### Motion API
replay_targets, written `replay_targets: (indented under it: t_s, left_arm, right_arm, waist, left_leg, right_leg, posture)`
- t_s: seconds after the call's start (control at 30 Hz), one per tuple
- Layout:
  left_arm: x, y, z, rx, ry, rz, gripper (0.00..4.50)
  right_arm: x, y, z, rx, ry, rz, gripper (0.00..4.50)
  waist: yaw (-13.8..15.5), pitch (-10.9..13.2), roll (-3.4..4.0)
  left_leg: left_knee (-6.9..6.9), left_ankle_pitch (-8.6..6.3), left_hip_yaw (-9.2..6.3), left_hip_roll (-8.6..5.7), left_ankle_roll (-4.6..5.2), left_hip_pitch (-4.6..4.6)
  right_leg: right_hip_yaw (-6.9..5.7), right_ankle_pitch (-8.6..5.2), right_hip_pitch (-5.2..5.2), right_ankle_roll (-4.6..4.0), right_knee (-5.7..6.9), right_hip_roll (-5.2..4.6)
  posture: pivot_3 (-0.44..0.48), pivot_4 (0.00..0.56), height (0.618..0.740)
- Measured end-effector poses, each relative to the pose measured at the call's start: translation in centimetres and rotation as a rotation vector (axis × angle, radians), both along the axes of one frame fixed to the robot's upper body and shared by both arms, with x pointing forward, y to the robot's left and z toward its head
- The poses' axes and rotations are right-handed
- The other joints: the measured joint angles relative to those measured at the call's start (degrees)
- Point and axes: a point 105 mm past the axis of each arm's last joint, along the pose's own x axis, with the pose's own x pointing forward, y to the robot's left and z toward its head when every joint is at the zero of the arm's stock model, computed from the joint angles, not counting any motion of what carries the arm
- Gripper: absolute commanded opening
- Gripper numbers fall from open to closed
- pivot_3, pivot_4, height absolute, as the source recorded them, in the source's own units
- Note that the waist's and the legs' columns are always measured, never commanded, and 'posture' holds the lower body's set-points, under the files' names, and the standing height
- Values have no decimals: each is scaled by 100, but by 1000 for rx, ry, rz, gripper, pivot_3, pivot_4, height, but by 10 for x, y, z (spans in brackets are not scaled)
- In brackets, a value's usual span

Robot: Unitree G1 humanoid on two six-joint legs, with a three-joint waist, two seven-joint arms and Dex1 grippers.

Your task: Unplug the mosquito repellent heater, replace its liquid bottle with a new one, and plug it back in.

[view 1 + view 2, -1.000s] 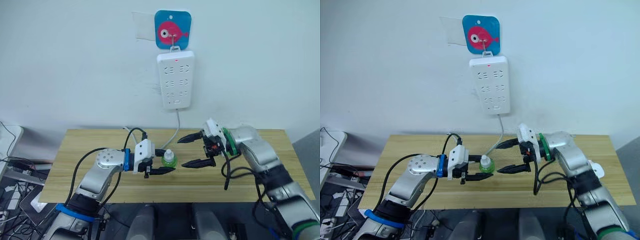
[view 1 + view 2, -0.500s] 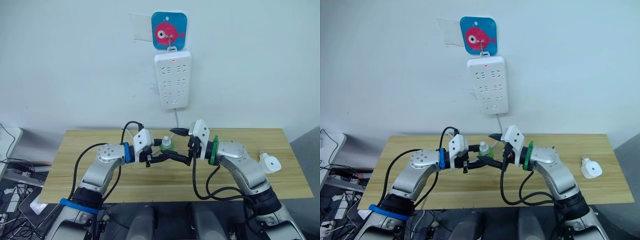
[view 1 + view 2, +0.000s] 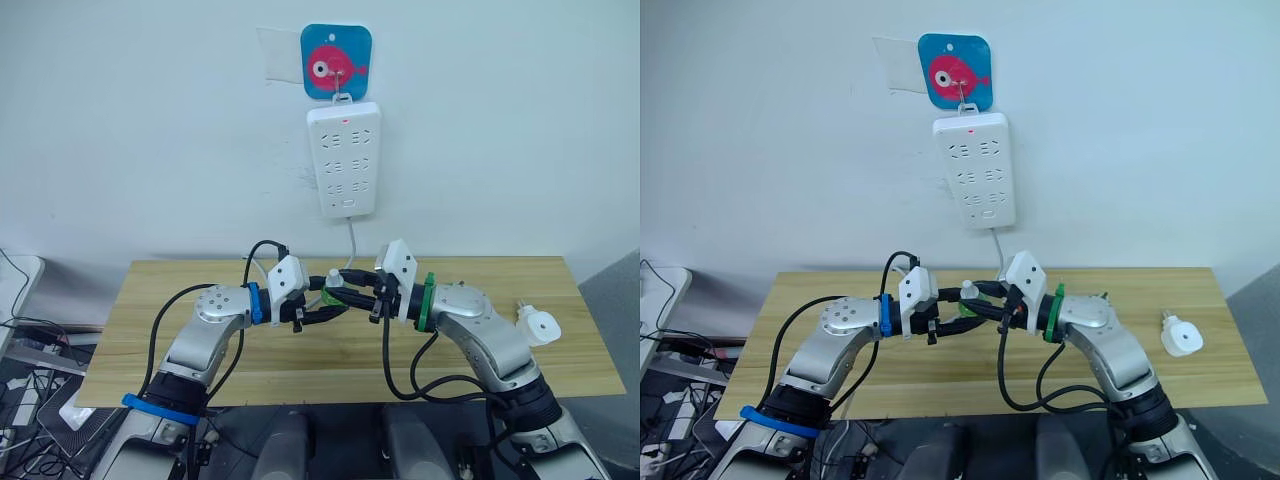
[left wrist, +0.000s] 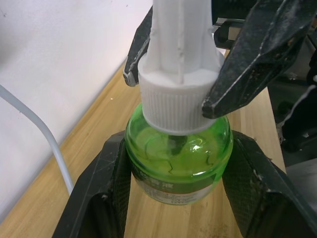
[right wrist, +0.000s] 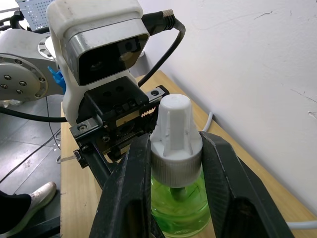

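Observation:
A small green liquid bottle (image 4: 178,158) with a white ribbed cap (image 5: 174,134) is held upright just above the middle of the table. My left gripper (image 3: 322,302) is shut on the green body from the left. Reaching in from the right, my right gripper (image 3: 346,283) is shut on the white cap, its black fingers (image 4: 252,54) pressed against both sides. The mosquito repellent heater (image 3: 540,326), white and rounded with its prongs showing, lies unplugged near the table's right edge.
A white power strip (image 3: 344,160) hangs on the wall from a blue fish hook (image 3: 336,62), and its white cable (image 3: 350,245) drops to the back of the wooden table (image 3: 300,370). Cables and boxes lie on the floor to the left.
My right gripper has turned and moved a little from just right of the bottle and shut on its cap. The left gripper has kept its hold and kept the bottle at about the same height.

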Motion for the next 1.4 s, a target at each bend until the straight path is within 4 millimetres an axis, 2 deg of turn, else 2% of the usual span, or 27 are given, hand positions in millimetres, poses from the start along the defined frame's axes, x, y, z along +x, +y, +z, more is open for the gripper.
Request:
replay_targets:
  t_s: [0.13,0.3,0.47,0.6,0.7,0.8,0.9,1.03,1.13,1.2,1.3,1.4]
  left_arm:
    - [-2,0,2,-5,-2,-19,2215]
    - [-22,-1,7,1,-10,-156,2215]
    - [-45,-3,1,51,18,-312,2215]
    - [-44,2,1,77,19,-315,2215]
    - [-43,1,1,71,16,-310,2215]
    - [-41,-1,1,55,14,-298,2215]
    - [-37,-2,2,39,10,-262,2215]
    - [-26,5,5,16,4,-171,2215]
    - [-21,5,6,-1,-1,-136,2215]
    - [-19,7,3,-2,10,-116,2215]
    - [-16,7,3,-8,12,-101,2215]
    - [-12,7,4,-5,8,-92,2215]
  right_arm:
    - [1,0,4,-30,-5,74,1028]
    - [-6,1,15,-83,3,400,1028]
    - [-17,3,8,-176,28,739,1028]
    - [-7,9,8,-200,3,780,2369]
    - [1,7,11,-202,12,758,3450]
    - [11,-7,16,-189,11,693,4481]
    - [17,-32,21,-163,11,576,4481]
    - [6,-49,9,-109,44,433,4481]
    - [-6,-44,6,-88,42,372,4481]
    - [-10,-31,11,-42,4,303,4481]
    - [-8,-7,12,36,-21,192,4481]
    - [-3,6,12,59,-30,114,4481]
  waist:
    - [-4,0,0]
    - [-47,0,0]
    - [-85,0,0]
    - [-85,0,1]
    - [-61,0,1]
    - [11,1,1]
    - [58,0,0]
    - [35,0,0]
    - [-41,0,1]
    - [-78,-1,0]
    - [-99,-1,0]
    - [-112,-1,0]
  left_leg:
    - [1,0,2,0,1,2]
    - [2,-1,4,8,3,6]
    - [2,-1,4,12,3,12]
    - [2,0,-1,15,2,12]
    - [2,0,-1,11,1,10]
    - [2,0,-2,9,2,7]
    - [3,0,-9,7,2,3]
    - [2,0,-6,8,2,-2]
    - [3,0,5,10,2,3]
    - [3,0,2,14,1,9]
    - [1,1,-1,14,0,7]
    - [2,2,2,5,-2,4]
  right_leg:
    - [0,0,1,0,1,2]
    - [2,0,3,-1,-1,12]
    - [4,-1,7,-1,3,20]
    - [3,-2,3,-3,8,22]
    - [5,-2,2,-3,5,18]
    - [4,-2,-1,-3,4,14]
    - [-1,-2,1,-3,2,-10]
    - [1,-2,-6,-3,5,-13]
    - [10,-2,-10,-3,18,-11]
    - [8,-2,-8,-3,25,-8]
    - [6,-3,-10,-4,26,-3]
    - [8,-3,-9,-4,20,-4]
  posture:
    - [-37,181,740]
    - [-18,181,740]
    - [6,183,740]
    - [26,188,740]
    - [25,190,740]
    - [18,193,740]
    - [-3,195,740]
    - [-30,193,740]
    - [-47,193,740]
    - [-50,191,740]
    - [-59,189,740]
    - [-69,188,740]
